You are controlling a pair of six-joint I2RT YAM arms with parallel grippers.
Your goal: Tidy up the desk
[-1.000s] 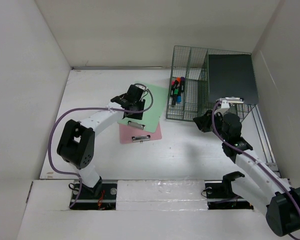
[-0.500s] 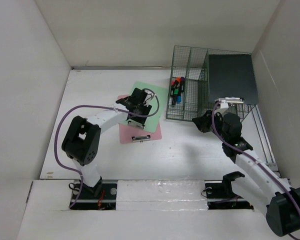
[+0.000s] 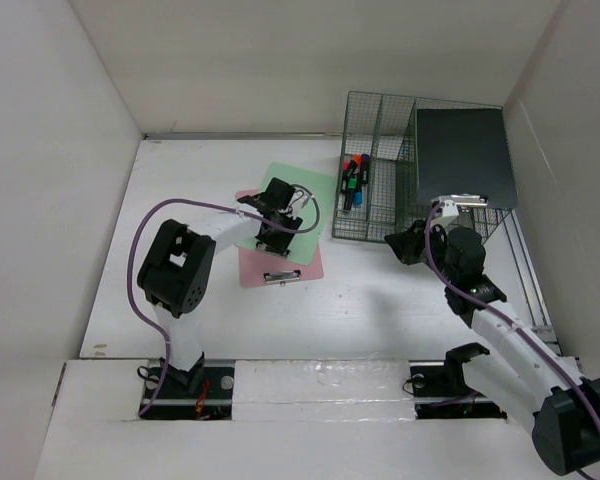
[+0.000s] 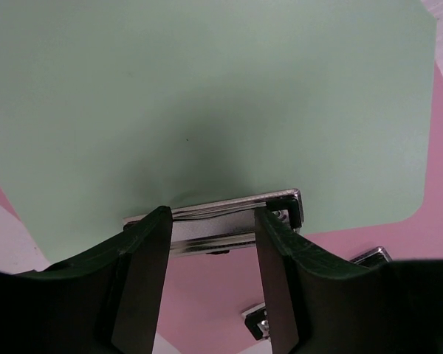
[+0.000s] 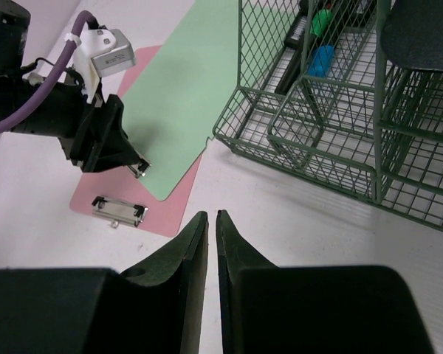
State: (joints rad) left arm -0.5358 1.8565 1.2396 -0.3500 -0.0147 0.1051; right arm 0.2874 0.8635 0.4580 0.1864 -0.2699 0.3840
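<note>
A green clipboard (image 3: 305,190) lies on the white desk (image 3: 380,300), overlapping a pink clipboard (image 3: 305,265). My left gripper (image 3: 272,232) is low over the green clipboard's near end. In the left wrist view the left gripper (image 4: 212,221) is open, with a fingertip at each side of the middle of the green clipboard's (image 4: 207,96) metal clip (image 4: 214,221); the pink clipboard (image 4: 340,258) shows below. My right gripper (image 3: 395,245) is shut and empty above the bare desk; it shows the same in the right wrist view (image 5: 210,215).
A green wire rack (image 3: 375,225) stands at the back right with several markers (image 3: 354,180) in its left bay and a dark board (image 3: 465,155) in its right bay. The pink clipboard's own clip (image 3: 281,277) lies at its near edge. White walls enclose the desk.
My left gripper has come down over the green clipboard to its clip, and its elbow has swung right. The right arm has not moved.
</note>
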